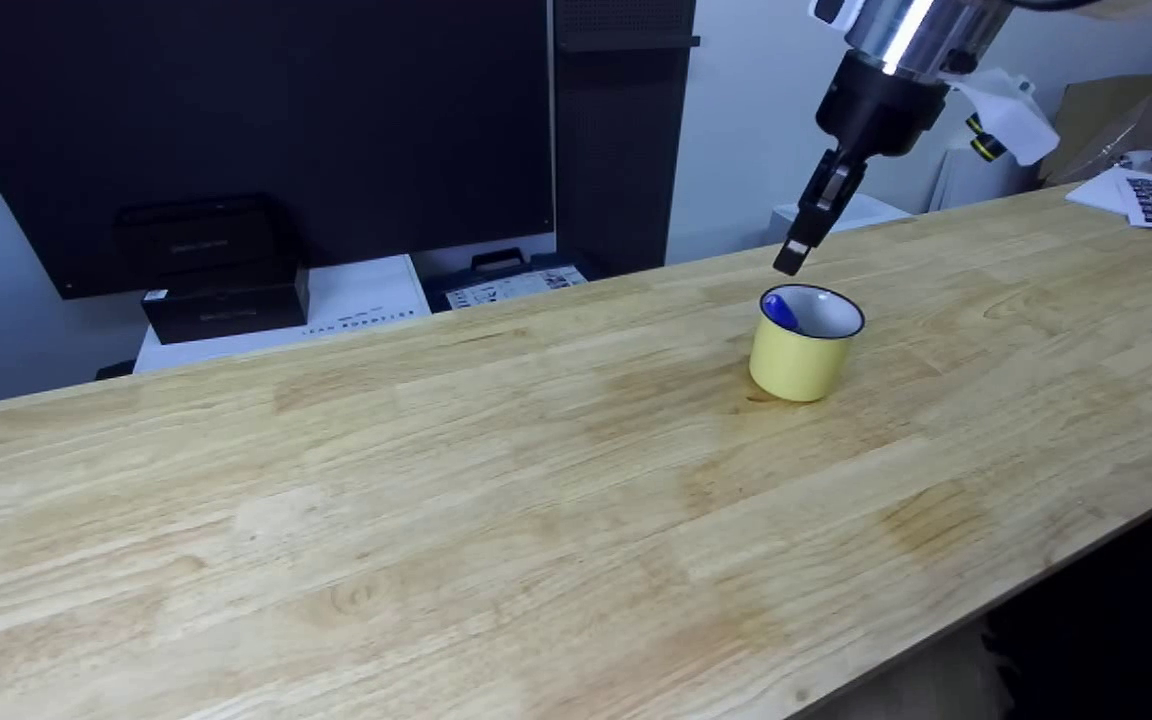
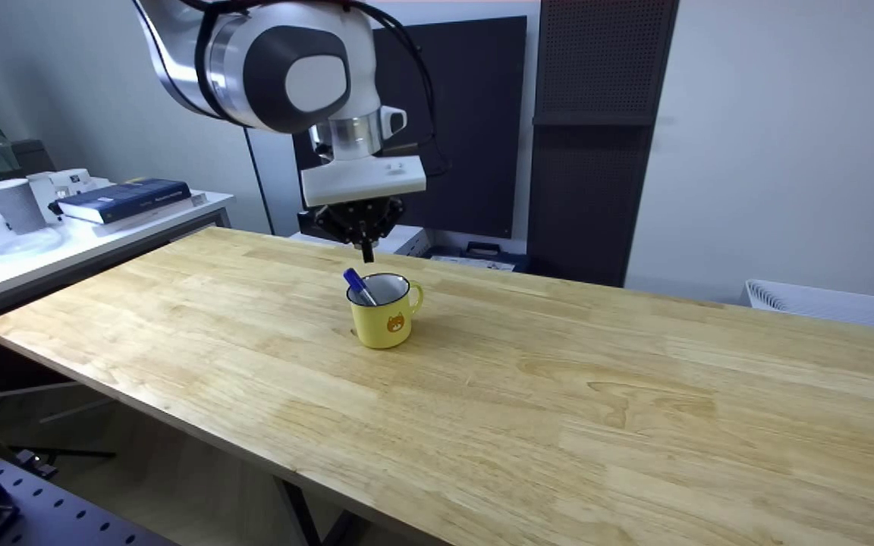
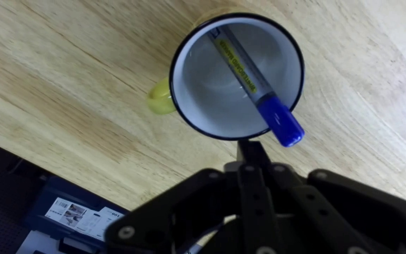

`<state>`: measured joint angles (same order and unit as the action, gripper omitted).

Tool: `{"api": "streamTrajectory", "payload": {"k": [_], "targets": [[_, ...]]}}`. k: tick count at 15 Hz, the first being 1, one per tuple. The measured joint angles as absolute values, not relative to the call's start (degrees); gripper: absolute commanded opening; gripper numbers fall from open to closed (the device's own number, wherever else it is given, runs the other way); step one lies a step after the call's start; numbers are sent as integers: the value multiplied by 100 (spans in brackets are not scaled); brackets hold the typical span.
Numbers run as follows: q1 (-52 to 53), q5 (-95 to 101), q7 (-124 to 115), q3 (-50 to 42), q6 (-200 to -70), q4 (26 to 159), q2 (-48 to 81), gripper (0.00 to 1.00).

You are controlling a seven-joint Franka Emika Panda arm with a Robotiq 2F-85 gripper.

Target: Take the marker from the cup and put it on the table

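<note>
One claw (image 1: 793, 258) is hovering above one yellow cup (image 2: 376, 322) that is holding one blue-capped marker (image 3: 259, 88).
The cup is standing upright on the tabletop (image 2: 634, 409), its single handle (image 3: 160, 97) jutting to one side. Inside it the marker is leaning, its grey barrel (image 3: 244, 67) crossing the pale interior and its blue cap (image 3: 282, 121) poking out past the dark rim; the cup's wall is surrounding the barrel. The claw is hanging just above, apart from both, and its fingers (image 3: 252, 152) are pressing together, closed. In both exterior views one dark case (image 1: 511, 277) with a white label is sitting behind the tabletop. In an exterior view one white basket (image 2: 831, 305) is standing beyond the far edge, while one blue book (image 2: 130, 199) and one grey tumbler (image 2: 16, 206) are sharing a white desk (image 2: 114, 239).
</note>
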<state>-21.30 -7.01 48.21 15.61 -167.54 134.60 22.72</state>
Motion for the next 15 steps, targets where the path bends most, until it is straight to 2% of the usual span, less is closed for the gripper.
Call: {"api": "streamTrajectory", "payload": {"k": [3, 4, 5, 6, 15], "targets": [[-2424, -982, 5041, 1750, -16879, 13555, 2033, 0], [-2505, -1078, 5117, 1804, -16892, 13579, 1941, 25], [-2568, -1173, 5195, 1844, -16892, 13600, 1858, 26], [-2603, -1261, 5274, 1866, -16885, 13616, 1793, 32], [-2229, -1403, 5542, 1792, -16516, 13646, 1887, 93]]}}
